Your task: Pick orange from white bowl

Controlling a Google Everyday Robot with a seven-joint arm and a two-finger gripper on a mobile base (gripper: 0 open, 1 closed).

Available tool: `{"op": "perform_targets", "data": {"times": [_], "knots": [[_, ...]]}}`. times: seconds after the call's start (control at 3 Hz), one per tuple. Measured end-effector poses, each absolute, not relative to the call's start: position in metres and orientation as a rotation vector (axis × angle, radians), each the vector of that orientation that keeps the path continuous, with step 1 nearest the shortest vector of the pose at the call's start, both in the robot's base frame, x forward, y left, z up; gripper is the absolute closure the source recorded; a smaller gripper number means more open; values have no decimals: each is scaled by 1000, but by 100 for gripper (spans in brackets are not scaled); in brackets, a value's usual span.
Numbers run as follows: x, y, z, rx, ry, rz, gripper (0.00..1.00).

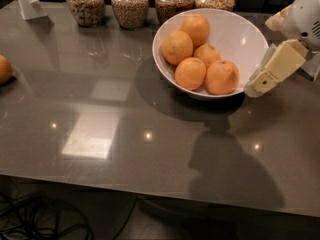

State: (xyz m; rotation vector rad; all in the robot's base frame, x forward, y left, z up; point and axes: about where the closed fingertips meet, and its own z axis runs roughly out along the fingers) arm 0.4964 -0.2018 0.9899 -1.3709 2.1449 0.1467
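Observation:
The white bowl [247, 39] stands at the back right of the table and holds five oranges. The nearest ones are at the front [190, 73] and front right [221, 77], and another sits on top at the back [195, 29]. My gripper [261, 56] is at the bowl's right rim, outside it, open and empty. Its lower cream finger [274, 68] slants down beside the bowl wall, and the upper fingertip [272, 21] shows near the rim. It touches no orange.
Several glass jars of grain [130, 6] line the table's back edge behind the bowl. A lone orange [4, 69] lies at the far left edge. A white stand [30, 4] is at the back left. Cables lie on the floor [45, 219] below the table's front edge.

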Motion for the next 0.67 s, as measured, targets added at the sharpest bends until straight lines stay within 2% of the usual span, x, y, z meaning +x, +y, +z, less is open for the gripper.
{"op": "perform_targets", "data": {"times": [0.67], "knots": [[561, -188, 965, -927, 2290, 422, 0]]}}
